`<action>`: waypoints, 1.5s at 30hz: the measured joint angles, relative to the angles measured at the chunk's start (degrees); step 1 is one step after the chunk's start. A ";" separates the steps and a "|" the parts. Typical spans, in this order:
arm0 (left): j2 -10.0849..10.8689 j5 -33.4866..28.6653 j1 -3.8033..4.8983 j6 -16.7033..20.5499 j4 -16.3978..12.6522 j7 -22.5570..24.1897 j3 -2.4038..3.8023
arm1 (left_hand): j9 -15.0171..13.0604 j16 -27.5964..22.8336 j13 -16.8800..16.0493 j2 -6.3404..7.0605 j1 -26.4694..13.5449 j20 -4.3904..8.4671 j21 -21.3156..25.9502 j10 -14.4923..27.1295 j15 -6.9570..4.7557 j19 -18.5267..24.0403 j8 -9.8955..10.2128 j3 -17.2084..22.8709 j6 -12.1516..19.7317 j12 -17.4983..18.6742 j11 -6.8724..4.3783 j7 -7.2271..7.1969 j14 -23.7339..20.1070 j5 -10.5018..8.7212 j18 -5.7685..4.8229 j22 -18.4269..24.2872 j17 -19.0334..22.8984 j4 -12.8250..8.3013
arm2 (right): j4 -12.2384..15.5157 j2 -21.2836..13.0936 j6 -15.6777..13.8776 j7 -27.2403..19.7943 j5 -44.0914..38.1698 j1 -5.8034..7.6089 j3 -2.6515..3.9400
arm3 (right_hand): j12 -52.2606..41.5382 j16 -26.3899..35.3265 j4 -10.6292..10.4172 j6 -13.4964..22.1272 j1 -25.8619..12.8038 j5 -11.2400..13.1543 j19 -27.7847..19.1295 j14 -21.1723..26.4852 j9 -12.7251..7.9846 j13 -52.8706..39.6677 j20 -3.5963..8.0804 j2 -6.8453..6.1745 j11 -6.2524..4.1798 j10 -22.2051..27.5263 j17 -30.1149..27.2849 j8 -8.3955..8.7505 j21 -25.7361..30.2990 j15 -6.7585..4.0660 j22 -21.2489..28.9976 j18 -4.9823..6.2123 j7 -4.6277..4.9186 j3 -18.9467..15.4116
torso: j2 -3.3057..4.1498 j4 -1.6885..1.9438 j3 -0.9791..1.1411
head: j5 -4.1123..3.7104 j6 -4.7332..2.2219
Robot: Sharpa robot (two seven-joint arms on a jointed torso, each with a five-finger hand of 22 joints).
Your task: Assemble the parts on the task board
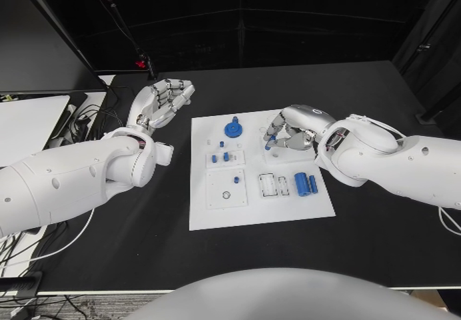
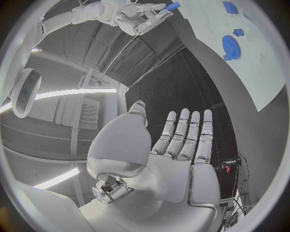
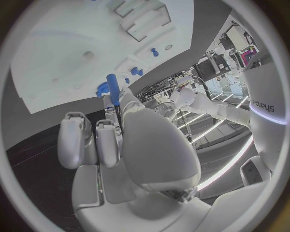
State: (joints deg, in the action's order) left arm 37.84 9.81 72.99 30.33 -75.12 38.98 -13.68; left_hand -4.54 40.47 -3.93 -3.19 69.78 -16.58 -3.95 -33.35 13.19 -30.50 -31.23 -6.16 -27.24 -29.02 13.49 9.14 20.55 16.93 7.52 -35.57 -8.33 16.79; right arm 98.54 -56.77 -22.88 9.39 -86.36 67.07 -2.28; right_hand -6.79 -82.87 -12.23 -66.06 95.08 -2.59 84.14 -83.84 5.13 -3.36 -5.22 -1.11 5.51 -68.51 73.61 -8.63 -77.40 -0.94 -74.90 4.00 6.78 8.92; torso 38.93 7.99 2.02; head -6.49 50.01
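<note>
The white task board [image 1: 252,203] lies in the middle of the black table. A blue gear [image 1: 234,128] stands near its far edge, small blue pegs [image 1: 224,158] sit left of centre, and two blue cylinders [image 1: 306,183] lie at its right side. My right hand [image 1: 290,129] hovers over the board's far right part and pinches a slim blue peg [image 3: 113,88] between thumb and fingers; that peg [image 2: 171,7] also juts from the hand in the left wrist view. My left hand [image 1: 165,100] is off the board to the left, fingers [image 2: 190,133] straight and spread, holding nothing.
Cables [image 1: 88,120] and a white panel [image 1: 28,123] lie at the table's left edge. A small red-lit device [image 1: 144,65] sits at the far left. Bare black table surrounds the board in front and to the right.
</note>
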 measured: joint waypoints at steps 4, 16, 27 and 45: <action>-0.13 0.00 0.00 0.00 0.06 0.00 0.00 | 0.00 0.00 0.00 0.00 0.00 0.00 0.00 0.00 0.00 0.00 0.00 0.00 0.00 0.00 0.00 0.00 0.00 0.00 0.00 0.00 0.00 0.00 | 0.92 1.26 -0.45 -0.95 0.83 0.03 0.01 | 0.02 0.00 0.05 0.00 0.32 -0.15 0.00 0.00 -0.05 0.02 0.00 -0.30 0.20 -0.20 0.08 0.00 0.00 0.00 0.00 0.00 0.00 0.06 | 0.00 0.04 0.01 | 0.08 0.00; -0.23 0.00 -0.06 0.00 0.38 0.01 0.00 | 0.00 0.00 0.00 0.00 0.00 0.00 0.00 0.00 0.00 0.00 0.00 0.00 0.00 -0.22 0.00 0.00 0.00 0.00 0.00 0.05 0.07 0.00 | 2.83 7.09 0.63 -2.03 2.08 0.05 0.02 | 0.69 0.00 0.16 0.20 0.49 -0.16 0.00 0.00 -0.19 -0.02 0.00 -0.15 0.20 -0.20 -0.14 0.44 0.00 0.00 0.00 0.00 0.20 0.46 | 0.00 0.04 0.05 | 1.67 0.00; -0.34 0.00 -0.32 -0.03 0.46 0.01 0.00 | 0.02 0.00 0.00 0.00 0.00 0.00 0.00 0.00 0.00 0.00 0.00 -0.14 0.00 -0.22 0.00 0.00 0.00 0.00 0.00 0.05 0.09 -0.14 | 2.40 11.70 4.35 -1.85 1.84 -0.09 -0.04 | 1.13 0.00 0.38 0.20 0.69 -0.13 0.00 0.00 -0.25 0.02 0.00 -0.07 0.20 -0.20 -0.21 0.67 0.25 0.00 0.00 -0.01 0.20 0.68 | 0.01 0.04 0.05 | 3.28 0.01; -0.48 0.00 -0.37 -0.10 0.77 0.01 0.00 | 0.04 0.00 0.00 0.00 0.00 0.00 0.00 0.00 0.00 0.00 0.00 -0.16 0.00 -0.22 0.00 0.00 0.00 0.23 0.00 0.09 0.18 -0.17 | 0.96 14.04 11.43 -1.86 -4.45 -2.70 -1.25 | 1.80 0.00 0.21 0.41 0.68 -0.02 0.00 0.00 -0.43 -0.02 -0.01 -0.09 0.20 -0.20 -0.27 0.94 0.25 0.00 0.00 0.00 0.41 0.84 | -0.04 -0.02 -0.02 | 3.54 -0.01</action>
State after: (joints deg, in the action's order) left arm 37.36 9.81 72.62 30.23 -74.35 38.99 -13.68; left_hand -4.50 40.47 -3.93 -3.18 69.78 -16.58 -3.95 -33.35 13.19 -30.50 -31.23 -6.32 -27.24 -29.23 13.49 9.15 20.55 17.16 7.52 -35.47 -8.14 16.62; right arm 99.50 -42.73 -11.44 7.53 -90.82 64.37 -3.53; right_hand -4.99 -82.86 -12.02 -65.65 95.76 -2.61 84.14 -83.84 4.70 -3.38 -5.23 -1.20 5.71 -68.71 73.33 -7.69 -77.15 -0.94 -74.90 3.99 7.19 9.77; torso 38.89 7.97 1.99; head -2.95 50.00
